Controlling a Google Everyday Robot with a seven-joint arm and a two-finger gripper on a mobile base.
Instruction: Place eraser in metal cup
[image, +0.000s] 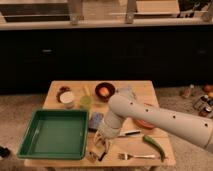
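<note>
My gripper (100, 146) points down over the front of the wooden table (135, 150), just right of the green tray. The shiny metal cup lies right under and in front of the gripper, near the table's front edge. Whether the gripper touches it cannot be told.
A green tray (50, 134) fills the left front. A white round container (66, 97), a pale green cup (86, 101) and a dark red bowl (104, 90) stand at the back. A blue sponge (96, 120), a black-and-white utensil (128, 133), an orange dish (145, 123), a green pepper (154, 145) and a fork (135, 156) lie around.
</note>
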